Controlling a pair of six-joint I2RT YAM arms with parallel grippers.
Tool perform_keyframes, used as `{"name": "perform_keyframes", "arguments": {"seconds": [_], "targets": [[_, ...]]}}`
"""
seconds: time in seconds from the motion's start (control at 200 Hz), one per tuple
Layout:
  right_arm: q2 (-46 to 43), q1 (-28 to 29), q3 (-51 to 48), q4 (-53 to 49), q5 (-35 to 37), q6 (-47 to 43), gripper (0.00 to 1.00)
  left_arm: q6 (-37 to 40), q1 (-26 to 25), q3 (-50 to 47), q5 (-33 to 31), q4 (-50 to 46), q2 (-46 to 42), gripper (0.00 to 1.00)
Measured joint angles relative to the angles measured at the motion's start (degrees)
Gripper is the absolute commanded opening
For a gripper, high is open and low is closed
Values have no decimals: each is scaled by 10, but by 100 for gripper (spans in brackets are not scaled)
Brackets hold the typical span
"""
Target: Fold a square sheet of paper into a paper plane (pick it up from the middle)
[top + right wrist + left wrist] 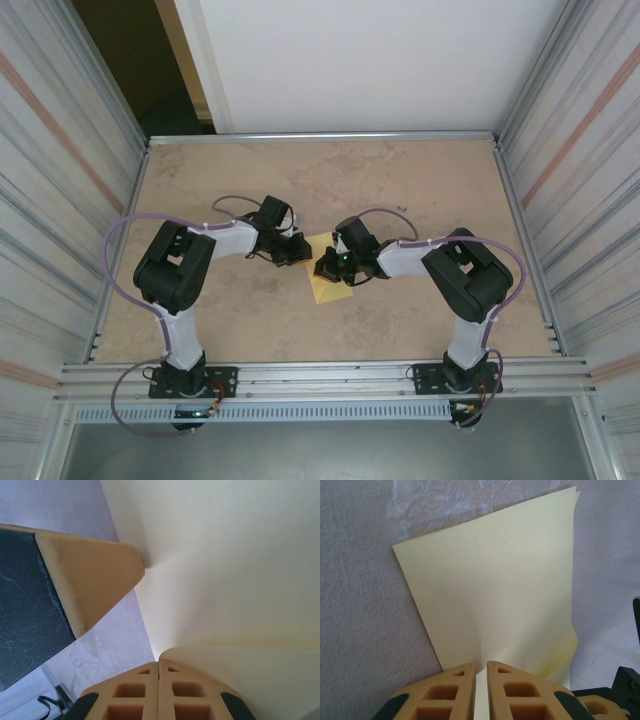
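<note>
At the middle of the table point(400, 190), the folded pale-yellow sheet of paper point(495, 590) lies between the two arms — the left gripper point(480, 664) nearly closed, over one edge, the right gripper point(159, 661) pressed fully together on a lifted, curling edge of the same sheet.

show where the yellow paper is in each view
top external: paper at the centre of the table, just right of the left gripper.
left wrist: paper fills the middle, lower edge under that gripper.
right wrist: paper covers the top and right.
shared landmark: the left gripper; one tan finger shows upper left in the right wrist view.
</note>
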Motion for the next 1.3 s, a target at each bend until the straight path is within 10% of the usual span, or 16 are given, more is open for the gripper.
{"name": "perform_keyframes", "arguments": {"seconds": [1.298], "targets": [[6, 0, 0, 12, 18, 11, 0, 0, 0, 0, 0, 0, 0, 15]]}}
